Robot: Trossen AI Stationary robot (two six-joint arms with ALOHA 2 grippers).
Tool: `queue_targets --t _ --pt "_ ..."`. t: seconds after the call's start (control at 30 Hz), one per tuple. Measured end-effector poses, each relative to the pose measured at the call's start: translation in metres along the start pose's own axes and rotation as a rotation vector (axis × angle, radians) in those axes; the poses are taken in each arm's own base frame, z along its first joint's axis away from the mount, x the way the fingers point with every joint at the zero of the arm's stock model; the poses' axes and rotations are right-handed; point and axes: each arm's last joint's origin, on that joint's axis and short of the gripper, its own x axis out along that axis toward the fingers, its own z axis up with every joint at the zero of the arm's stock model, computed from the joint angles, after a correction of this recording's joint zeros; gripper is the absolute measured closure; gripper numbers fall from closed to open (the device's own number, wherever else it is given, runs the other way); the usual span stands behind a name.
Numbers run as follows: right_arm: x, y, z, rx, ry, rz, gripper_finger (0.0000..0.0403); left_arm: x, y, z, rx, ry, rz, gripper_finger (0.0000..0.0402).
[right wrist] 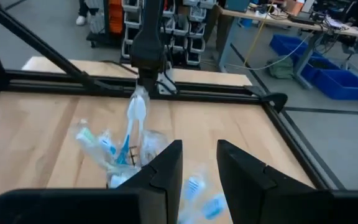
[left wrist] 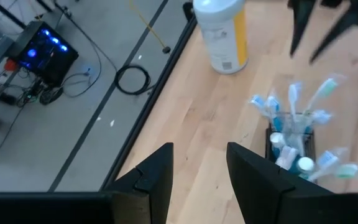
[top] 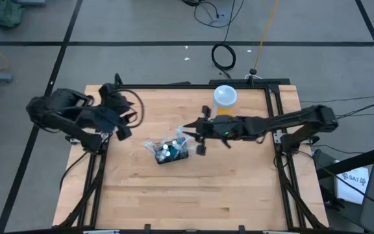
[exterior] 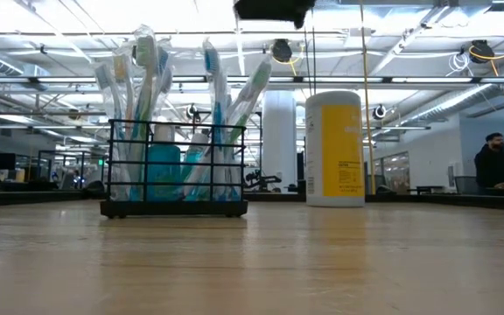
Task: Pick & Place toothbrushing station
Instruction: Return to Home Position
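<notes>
The left gripper (left wrist: 199, 149) hangs over the left side of the table (exterior: 322, 262), with the arm folded back well clear of the work. Its fingers stand apart with nothing between them. I see little risk on that side.

Next comes the black wire basket (exterior: 175, 208). It stands upright near the middle of the table, touching neither arm.

Just to its right, and above it, hovers the right gripper (right wrist: 199, 146). Its fingers are partly closed. This is where trouble could start. Several toothbrushes (exterior: 143, 79) lean out past the basket rim, and their heads rise high toward that gripper. A low or sideways retreat could catch a head and either flick the brush out or tip the light basket over. Lifting first and then drawing back looks safer to me.

Farther right, toward the far edge, a white canister with a yellow label (exterior: 333, 149) stands beside the outstretched right forearm. A careless swing of that arm could knock it over.

The station itself looks full. Blue-and-white brushes stand bristle-end up and fan out to both sides. A teal tube (exterior: 163, 171) shows low inside through the wire. No brush or tube shows on the wood around the basket.
</notes>
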Motion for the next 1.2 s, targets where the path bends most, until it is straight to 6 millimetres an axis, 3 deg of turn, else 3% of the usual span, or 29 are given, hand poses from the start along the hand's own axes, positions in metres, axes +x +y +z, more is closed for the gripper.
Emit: queue_targets --t 0.27,0.43,0.73,0.97,1.2 --pt "-0.071 -0.019 0.013 0.000 0.116 0.018 0.0312 -0.035 0.020 -0.029 -0.030 -0.120 -0.068 0.0245" --pt "-0.109 -0.024 -0.009 0.023 0.067 0.160 0.0312 -0.037 0.024 -0.060 -0.059 -0.220 -0.121 0.0245" --pt "-0.158 -0.030 -0.079 0.121 -0.217 0.203 0.0312 -0.005 -0.016 -0.103 0.210 -0.451 -0.312 0.0245" --pt "-0.181 -0.033 -0.122 0.129 -0.349 0.199 0.0312 0.026 -0.068 -0.124 0.549 -0.765 -0.801 0.0245" --pt "-0.191 -0.034 -0.150 0.110 -0.395 0.192 0.0312 0.062 -0.066 -0.125 0.449 -0.740 -0.644 0.0245"
